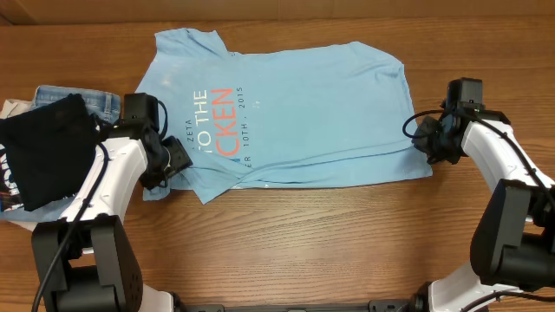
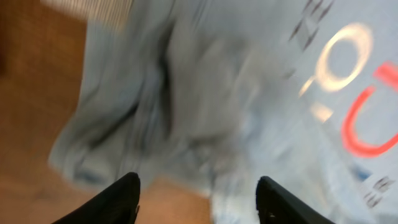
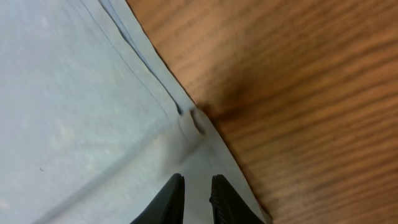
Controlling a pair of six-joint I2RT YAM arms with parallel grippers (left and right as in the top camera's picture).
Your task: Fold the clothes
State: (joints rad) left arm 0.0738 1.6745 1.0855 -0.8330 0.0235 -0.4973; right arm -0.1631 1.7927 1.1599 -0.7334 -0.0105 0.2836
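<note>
The clothes, a light blue T-shirt with red and white lettering, lie on the wooden table, the lower part doubled up along the near edge. My left gripper is at the shirt's bunched left corner. In the left wrist view it is open wide over rumpled cloth, holding nothing. My right gripper is at the shirt's right edge. In the right wrist view its jaws stand narrowly open just above the cloth, by a small pinched crease at the corner.
A black garment lies over blue jeans at the table's left edge, beside my left arm. Bare wooden table stretches in front of the shirt and to its right.
</note>
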